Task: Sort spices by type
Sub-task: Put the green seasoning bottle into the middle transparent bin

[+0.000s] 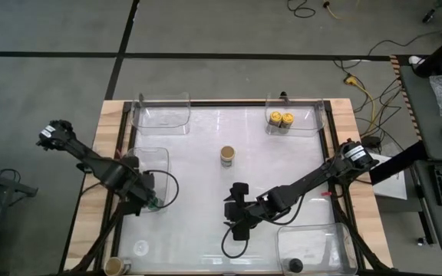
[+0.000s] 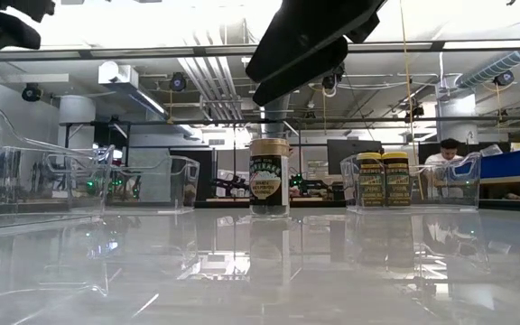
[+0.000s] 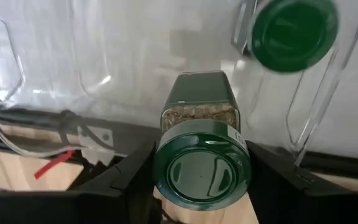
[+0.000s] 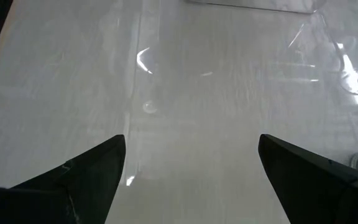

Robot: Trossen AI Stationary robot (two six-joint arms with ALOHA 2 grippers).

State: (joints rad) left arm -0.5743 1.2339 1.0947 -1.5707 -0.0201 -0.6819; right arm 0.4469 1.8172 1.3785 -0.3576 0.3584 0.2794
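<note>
Glossy white table [image 1: 206, 153]: left end effector [image 3: 201, 186] grips round green-lidded jar [image 3: 202, 165]; right end effector [image 4: 191, 162] spread, empty.

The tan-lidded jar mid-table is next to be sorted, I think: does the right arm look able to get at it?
Probably yes. The tan-lidded jar stands alone on bare table, and the right gripper, open and empty, hovers just short of it with nothing between.

No text can be read. The tan-lidded jar [image 2: 270, 177] at mid-counter and the two yellow-lidded jars [image 2: 383, 180] in the far right bin carry dark labels, their print too small to read.
</note>
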